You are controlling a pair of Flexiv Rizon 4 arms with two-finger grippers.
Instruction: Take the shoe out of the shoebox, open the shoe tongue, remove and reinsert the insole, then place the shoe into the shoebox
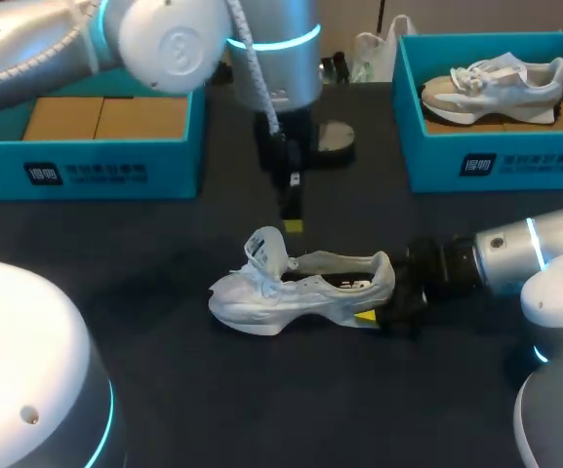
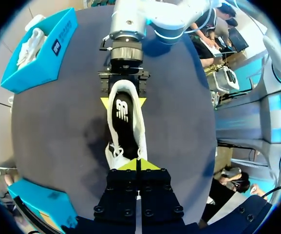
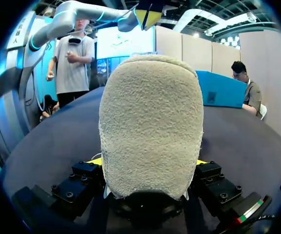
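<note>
Underneath it all, a dark table (image 1: 164,380). Far left, the teal left box (image 1: 86,171), holding only brown card, so probably the place for the shoe at the end. Far right, the right box (image 1: 496,161), with a spare shoe (image 1: 496,86) inside, well apart from the work.

Mid-table, out of either box, the shoe (image 1: 291,292): on its sole, toe to the left, heel to the right. Clamped on that heel from both sides, the right gripper (image 2: 123,102), low over the table. Most likely there as a vice, against sliding or tipping during work at the opening.

Above the shoe's front half, slightly to the far side, the left gripper (image 2: 136,165), pointing down with its yellow tips pressed together. Apparently on nothing, though hard to rule out a thin lace from these views.

Inside the shoe, the black insole (image 2: 123,117), flat and in plain sight, not yet lifted. At the front of the opening, the tongue (image 1: 264,246), pulled up and toward the toe, leaving the mouth wide for a reach at the insole.
</note>
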